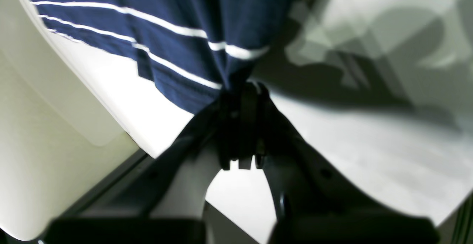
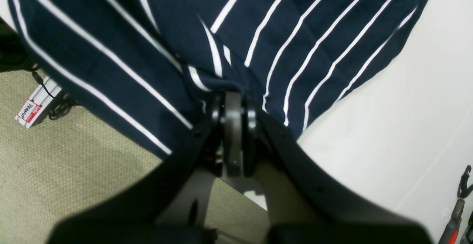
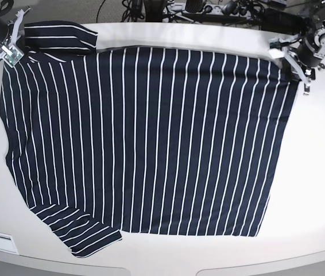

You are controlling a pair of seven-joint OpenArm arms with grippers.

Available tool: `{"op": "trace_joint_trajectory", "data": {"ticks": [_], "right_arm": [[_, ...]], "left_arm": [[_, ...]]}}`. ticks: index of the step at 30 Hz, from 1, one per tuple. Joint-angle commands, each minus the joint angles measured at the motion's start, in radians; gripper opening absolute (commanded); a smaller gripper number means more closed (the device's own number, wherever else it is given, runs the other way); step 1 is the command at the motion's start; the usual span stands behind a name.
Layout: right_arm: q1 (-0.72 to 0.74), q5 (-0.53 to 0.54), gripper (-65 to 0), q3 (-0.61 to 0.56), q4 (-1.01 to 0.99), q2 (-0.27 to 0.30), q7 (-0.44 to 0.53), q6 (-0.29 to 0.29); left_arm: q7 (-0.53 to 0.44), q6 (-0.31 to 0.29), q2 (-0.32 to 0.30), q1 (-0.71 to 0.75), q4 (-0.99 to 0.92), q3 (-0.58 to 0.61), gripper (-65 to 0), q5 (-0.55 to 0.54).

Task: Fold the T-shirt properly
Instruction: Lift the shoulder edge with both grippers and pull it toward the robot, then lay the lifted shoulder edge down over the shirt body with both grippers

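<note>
T-shirt (image 3: 145, 144) was held up at far edge by both grippers, near part lying on white table (image 3: 317, 172), stripes running front to back, one sleeve at near left corner. Left gripper (image 1: 242, 92) was clamped on far hem corner, fabric bunched between jaws. Right gripper (image 2: 232, 100) was pinched tight on shoulder edge by far sleeve, cloth hanging past table edge over beige floor (image 2: 55, 162).
</note>
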Motion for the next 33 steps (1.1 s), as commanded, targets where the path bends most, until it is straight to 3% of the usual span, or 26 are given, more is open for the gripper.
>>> {"op": "trace_joint_trajectory", "data": {"ticks": [1, 6, 10, 16, 19, 24, 30, 33], "right_arm": [[-0.005, -0.004, -65.0, 0.015, 0.013, 0.014, 0.008, -0.006], [-0.006, 0.008, -65.0, 0.015, 0.012, 0.014, 0.007, 0.000], [-0.012, 0.105, -65.0, 0.015, 0.012, 0.014, 0.003, 0.061], [-0.055, 0.093, -65.0, 0.017, 0.012, 0.010, -0.029, 0.033], [-0.070, 0.087, -65.0, 0.017, 0.013, 0.000, -0.027, 0.019], [-0.069, -0.018, -65.0, 0.035, 0.044, 0.001, 0.024, -0.092], [-0.069, -0.017, -65.0, 0.205, 0.196, 0.001, 0.063, -0.130], [-0.069, -0.005, -65.0, 0.287, 0.210, 0.002, 0.129, -0.131]], "left_arm": [[0.015, 0.011, -0.025, 0.015, 0.032, -0.006, -65.0, 0.008], [0.026, 0.011, -0.025, 0.106, 0.100, -0.007, -65.0, 0.025], [0.038, 0.011, -0.025, 0.175, 0.109, -0.008, -65.0, 0.071], [0.109, 0.016, -0.039, 0.262, 0.109, -0.008, -65.0, 0.153], [0.112, 0.065, -0.038, 0.283, 0.113, -0.008, -65.0, 0.191], [0.119, 0.148, -0.038, 0.283, 0.113, -0.048, -65.0, 0.275], [0.149, 0.295, -0.038, 0.283, 0.121, -0.192, -65.0, 0.388], [0.139, 0.341, -0.034, 0.283, 0.138, -0.272, -65.0, 0.351]]}}
